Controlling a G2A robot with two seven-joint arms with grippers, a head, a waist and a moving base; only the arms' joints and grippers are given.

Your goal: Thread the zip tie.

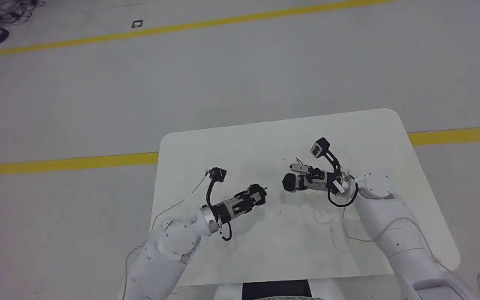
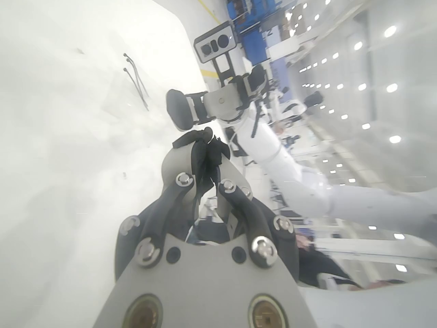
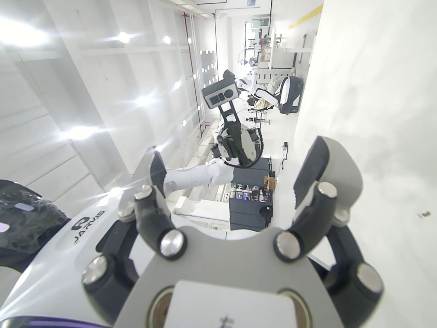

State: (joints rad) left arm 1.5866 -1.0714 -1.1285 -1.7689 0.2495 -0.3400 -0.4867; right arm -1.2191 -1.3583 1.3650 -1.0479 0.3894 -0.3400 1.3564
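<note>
Three thin black zip ties (image 2: 136, 80) lie side by side on the white table (image 1: 375, 142), just behind the right gripper; in the top view they are a faint mark (image 1: 298, 162). My left gripper (image 2: 208, 141) is shut, its black pads pressed together; whether anything thin sits between them is unclear. It hovers over the table's middle (image 1: 260, 193) and points at my right gripper (image 1: 286, 182). The right gripper (image 3: 235, 158) is open with nothing between its fingers and faces the left gripper across a small gap. One of the right gripper's pads (image 2: 177, 109) shows just beyond my left fingertips.
Each wrist carries a camera bracket (image 1: 321, 147) that stands up above its gripper. The rounded table corner (image 1: 397, 116) is at the far right. A yellow floor line (image 1: 75, 163) runs beside the table.
</note>
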